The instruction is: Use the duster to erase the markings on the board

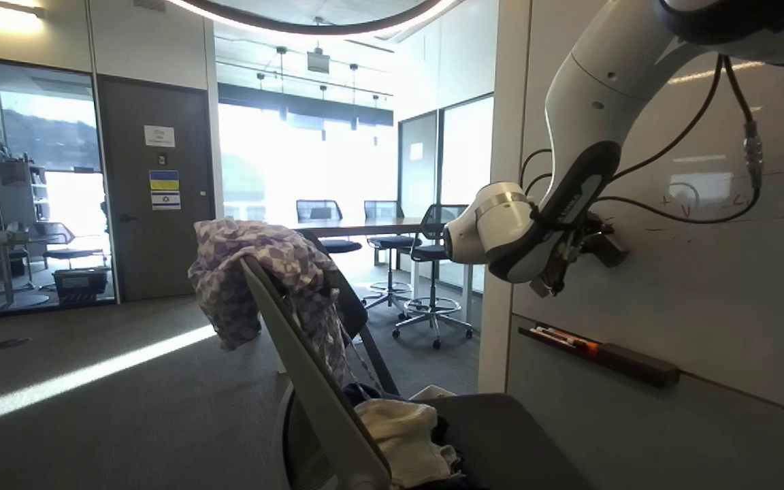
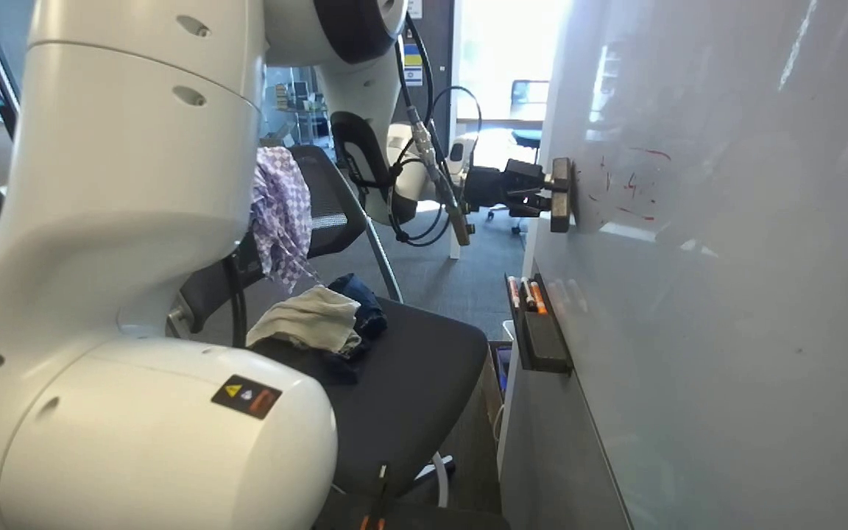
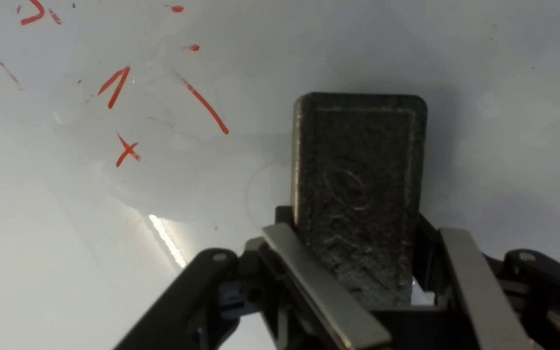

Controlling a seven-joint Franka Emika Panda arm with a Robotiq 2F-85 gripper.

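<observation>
The board [image 2: 733, 316] is a large white panel, seen in both exterior views [image 1: 610, 299] and filling the wrist view's background [image 3: 513, 136]. Red markings [image 2: 631, 184] are scattered on it. In the wrist view, red strokes [image 3: 208, 108], a small cross and a V-like mark lie left of the duster. My gripper [image 3: 355, 223] is shut on the sides of the dark, rectangular duster [image 3: 358, 146]. In an exterior view, the duster [image 2: 561, 195] stands upright with its face against or very close to the board; contact is not certain. The board area behind the duster is hidden.
A dark ledge [image 2: 548, 346] with several markers [image 2: 527, 294] sticks out from the board's lower edge, below the gripper. An office chair [image 2: 402, 383] stands near the board, with cloths on its seat and a checkered cloth [image 1: 256, 252] over its back.
</observation>
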